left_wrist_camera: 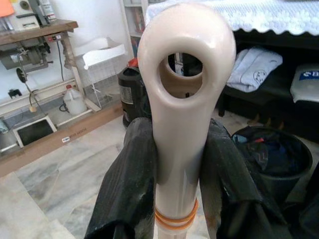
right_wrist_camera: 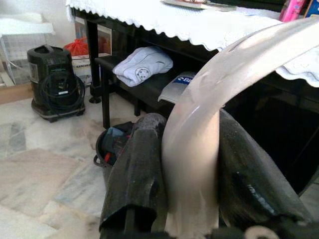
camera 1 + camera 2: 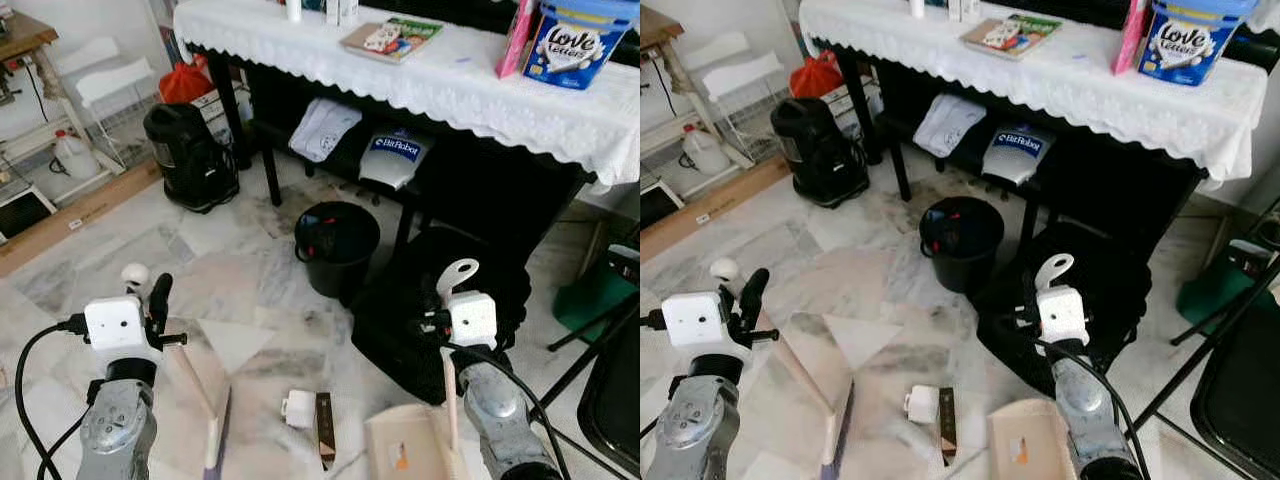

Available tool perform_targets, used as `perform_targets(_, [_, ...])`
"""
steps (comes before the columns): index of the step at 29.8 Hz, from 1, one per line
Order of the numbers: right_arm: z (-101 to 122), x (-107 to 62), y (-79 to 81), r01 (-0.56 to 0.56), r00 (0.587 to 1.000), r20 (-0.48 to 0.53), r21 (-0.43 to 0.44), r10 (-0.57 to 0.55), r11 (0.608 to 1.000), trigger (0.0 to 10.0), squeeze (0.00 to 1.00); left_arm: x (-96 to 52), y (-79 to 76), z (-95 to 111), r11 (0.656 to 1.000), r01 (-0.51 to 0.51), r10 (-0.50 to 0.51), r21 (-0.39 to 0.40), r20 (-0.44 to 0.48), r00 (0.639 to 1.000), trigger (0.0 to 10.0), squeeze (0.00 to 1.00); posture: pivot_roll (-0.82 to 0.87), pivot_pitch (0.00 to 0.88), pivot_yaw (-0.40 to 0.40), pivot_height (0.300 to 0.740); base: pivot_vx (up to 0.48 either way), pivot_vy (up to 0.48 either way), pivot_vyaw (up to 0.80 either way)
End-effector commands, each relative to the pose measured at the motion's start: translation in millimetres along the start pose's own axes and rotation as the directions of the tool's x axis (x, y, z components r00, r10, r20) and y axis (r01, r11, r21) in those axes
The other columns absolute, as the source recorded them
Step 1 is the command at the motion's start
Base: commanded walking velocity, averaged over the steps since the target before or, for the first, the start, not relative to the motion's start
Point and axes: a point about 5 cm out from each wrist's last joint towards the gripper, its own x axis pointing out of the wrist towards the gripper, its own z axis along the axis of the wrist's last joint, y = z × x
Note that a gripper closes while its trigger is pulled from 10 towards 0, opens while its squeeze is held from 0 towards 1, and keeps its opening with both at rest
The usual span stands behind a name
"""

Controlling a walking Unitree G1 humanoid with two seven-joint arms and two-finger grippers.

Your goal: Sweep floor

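Broom handle in left pincer, brush-end down on floor.

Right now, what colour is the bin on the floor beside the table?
Black; the bin shows best in the left eye view.

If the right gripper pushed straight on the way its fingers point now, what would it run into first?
Unclear. The right gripper, shut on the dustpan handle, faces the side where the bin and the table are. Depth is unclear, so whether it would hit or pass the bin cannot be told.
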Motion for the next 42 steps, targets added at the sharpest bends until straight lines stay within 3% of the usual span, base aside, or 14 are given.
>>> perform_targets(1, [4.7, 4.1, 3.8, -0.025, 0.999, 0.034, -0.026, 0.026, 0.999, 10.0, 0.0, -0.3, 5.8, 9.8, 1.0, -0.005, 0.004, 0.007, 0.035, 0.999, 10.0, 0.0, 0.01, 0.19, 0.078, 0.74, 0.0, 0.0, 0.0])
perform_targets(18, [16.9, 22.1, 17.0, -0.046, 0.993, 0.106, -0.041, 0.05, 0.998, 10.0, 0.0, -0.5, 17.2, 19.0, 1.0, -0.019, 0.018, 0.024, 0.051, 0.999, 10.0, 0.0, 0.04, 0.209, 0.096, 0.74, 0.0, 0.0, 0.0])
perform_targets(31, [-12.6, 2.8, 36.1, -0.074, 0.997, -0.023, -0.007, 0.074, 0.997, 10.0, 0.0, 1.6, 7.3, 21.1, 0.996, 0.075, -0.074, -0.041, 0.017, 0.997, 10.0, 0.0, 0.06, 0.21, 0.108, 0.74, 0.0, 0.0, 0.0])
perform_targets(36, [-19.5, -2.7, 41.6, -0.08, 0.995, -0.058, 0.007, 0.081, 0.997, 10.0, 0.0, 0.7, -0.8, 10.0, 0.982, 0.144, -0.154, -0.12, -0.073, 0.985, 10.0, 0.0, 0.06, 0.204, 0.109, 0.74, 0.0, 0.0, 0.0])
perform_targets(42, [-22.4, -6.5, 48.9, -0.073, 0.994, -0.078, 0.056, 0.077, 0.996, 10.0, 0.0, 0.7, 0.7, -3.4, 0.985, 0.117, -0.131, -0.129, -0.109, 0.985, 10.0, 0.0, 0.05, 0.188, 0.11, 0.74, 0.0, 0.0, 0.0])
